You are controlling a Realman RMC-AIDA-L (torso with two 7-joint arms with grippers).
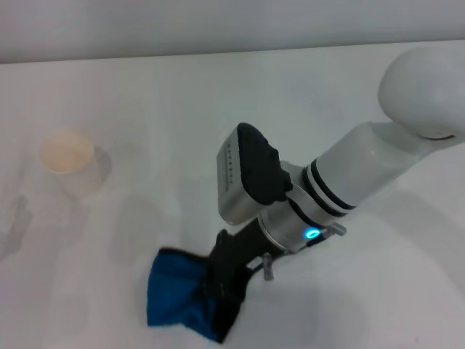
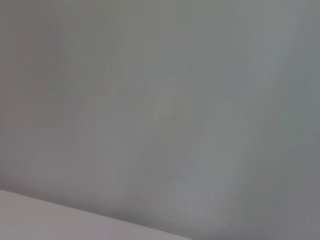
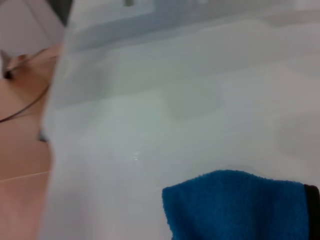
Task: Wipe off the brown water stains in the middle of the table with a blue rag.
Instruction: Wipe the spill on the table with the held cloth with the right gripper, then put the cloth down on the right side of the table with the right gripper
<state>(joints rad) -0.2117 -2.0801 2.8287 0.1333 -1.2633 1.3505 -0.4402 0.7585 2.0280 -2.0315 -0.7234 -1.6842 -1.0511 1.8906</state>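
Note:
The blue rag [image 1: 171, 291] lies bunched on the white table [image 1: 218, 94] near its front edge, centre-left. My right gripper [image 1: 218, 302] reaches down from the right and its black fingers are closed on the rag's right side. The rag also shows in the right wrist view [image 3: 235, 207], with black edging at one end; that arm's own fingers do not show there. No tan puddle patch shows on the tabletop in any view. My left gripper is out of view; the left wrist view shows a plain grey surface and a strip of the white table.
A white paper cup [image 1: 67, 156] with a beige inside stands at the left of the table. In the right wrist view the table's edge [image 3: 52, 150] drops off to a tan floor with a dark cable.

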